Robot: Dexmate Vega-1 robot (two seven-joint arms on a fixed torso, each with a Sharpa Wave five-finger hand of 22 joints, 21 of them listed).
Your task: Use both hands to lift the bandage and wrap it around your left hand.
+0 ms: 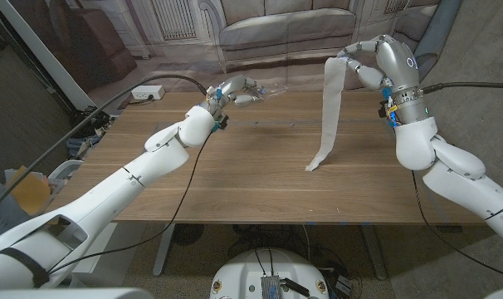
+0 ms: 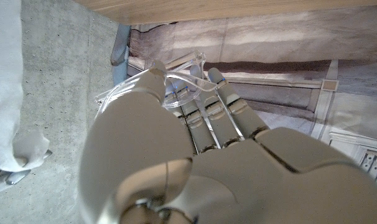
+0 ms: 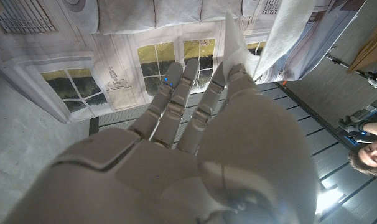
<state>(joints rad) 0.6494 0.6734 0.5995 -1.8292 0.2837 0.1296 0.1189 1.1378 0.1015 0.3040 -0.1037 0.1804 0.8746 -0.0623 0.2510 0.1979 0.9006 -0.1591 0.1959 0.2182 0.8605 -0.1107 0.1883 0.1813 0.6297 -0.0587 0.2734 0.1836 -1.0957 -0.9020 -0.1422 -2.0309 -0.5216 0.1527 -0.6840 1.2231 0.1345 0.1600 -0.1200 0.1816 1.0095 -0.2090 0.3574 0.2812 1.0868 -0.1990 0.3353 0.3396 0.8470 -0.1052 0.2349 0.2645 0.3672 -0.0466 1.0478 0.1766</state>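
Observation:
A long white bandage [image 1: 330,108] hangs from my raised right hand [image 1: 361,65], which pinches its top end; its bottom end lies on the wooden table [image 1: 260,178]. In the right wrist view the strip [image 3: 282,37] runs out from between thumb and fingers of the right hand [image 3: 195,137]. My left hand [image 1: 235,90] is stretched out over the table's far left part, well apart from the bandage. Its fingers [image 2: 219,106] are straight, and a clear plastic piece [image 2: 182,84] sits between thumb and fingers. The left wrist view shows the bandage [image 2: 5,81] too.
A white power strip [image 1: 148,93] with cables lies at the table's far left corner. A cloth printed with a sofa [image 1: 293,29] hangs behind the table. A person [image 3: 370,155] shows at the edge of the right wrist view.

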